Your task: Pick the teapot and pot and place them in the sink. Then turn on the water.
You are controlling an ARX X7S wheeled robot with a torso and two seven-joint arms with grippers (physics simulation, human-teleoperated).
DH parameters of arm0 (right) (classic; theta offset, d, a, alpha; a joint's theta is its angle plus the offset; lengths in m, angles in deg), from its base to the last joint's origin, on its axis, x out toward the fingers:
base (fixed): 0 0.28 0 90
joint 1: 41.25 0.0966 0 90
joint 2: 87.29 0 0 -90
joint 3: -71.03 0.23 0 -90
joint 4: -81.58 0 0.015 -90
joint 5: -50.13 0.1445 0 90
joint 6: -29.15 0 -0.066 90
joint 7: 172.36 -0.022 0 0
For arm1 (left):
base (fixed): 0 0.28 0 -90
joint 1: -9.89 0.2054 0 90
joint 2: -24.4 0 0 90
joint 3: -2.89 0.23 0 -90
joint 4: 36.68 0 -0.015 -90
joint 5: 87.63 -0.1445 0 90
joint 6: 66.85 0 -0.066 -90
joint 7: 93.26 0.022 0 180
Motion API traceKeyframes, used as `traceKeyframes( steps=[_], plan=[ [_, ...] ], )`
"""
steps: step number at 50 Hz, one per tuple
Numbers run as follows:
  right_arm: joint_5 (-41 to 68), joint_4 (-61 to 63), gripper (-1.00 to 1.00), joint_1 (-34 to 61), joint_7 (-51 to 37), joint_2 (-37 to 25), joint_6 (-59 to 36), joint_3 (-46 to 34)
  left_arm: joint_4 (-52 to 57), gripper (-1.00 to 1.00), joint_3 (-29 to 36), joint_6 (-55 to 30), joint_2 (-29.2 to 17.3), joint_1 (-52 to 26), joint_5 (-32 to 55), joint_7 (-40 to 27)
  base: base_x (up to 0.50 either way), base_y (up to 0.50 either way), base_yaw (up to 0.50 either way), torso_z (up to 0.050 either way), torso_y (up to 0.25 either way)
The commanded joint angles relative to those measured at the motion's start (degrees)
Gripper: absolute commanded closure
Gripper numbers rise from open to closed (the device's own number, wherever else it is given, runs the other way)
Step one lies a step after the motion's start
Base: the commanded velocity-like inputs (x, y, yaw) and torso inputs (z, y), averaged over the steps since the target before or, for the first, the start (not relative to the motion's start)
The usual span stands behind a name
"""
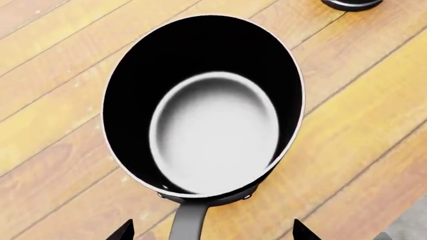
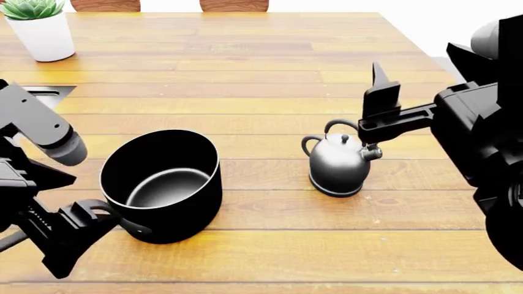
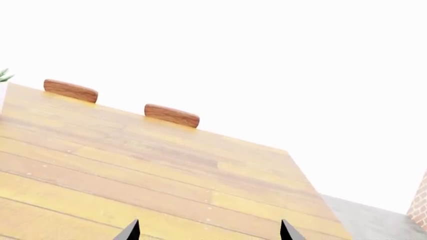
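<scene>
We are lining up our left claw (image 1: 210,231), fingers apart, astride the saucepan's (image 2: 163,184) handle near the worktop's (image 2: 270,55) front-left edge; closing comes next. Right claw (image 2: 378,92), apart, hovers beside the kettle (image 2: 337,162).

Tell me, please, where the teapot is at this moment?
In the head view the teapot stands upright on the wooden table, right of the pot and just below the right pincer.
</scene>
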Motion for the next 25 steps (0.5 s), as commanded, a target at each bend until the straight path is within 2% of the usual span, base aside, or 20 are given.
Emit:
traceKeyframes(
  steps=[1, 25],
  plan=[
    [-0.76, -0.28, -1.0, -0.29, 0.42, 0.04, 0.27, -0.47, 1.31, -1.0, 0.13, 2.15, -0.83, 3.28, -3.07, 2.47, 0.0, 0.0, 0.0, 0.0, 0.0],
    [-1.88, -0.73, -1.0, -0.09, 0.91, 0.83, 0.43, -2.02, 3.92, -1.0, 0.91, 5.94, -3.08, 7.84, -5.63, 4.6, 0.0, 0.0, 0.0, 0.0, 0.0]
  ],
)
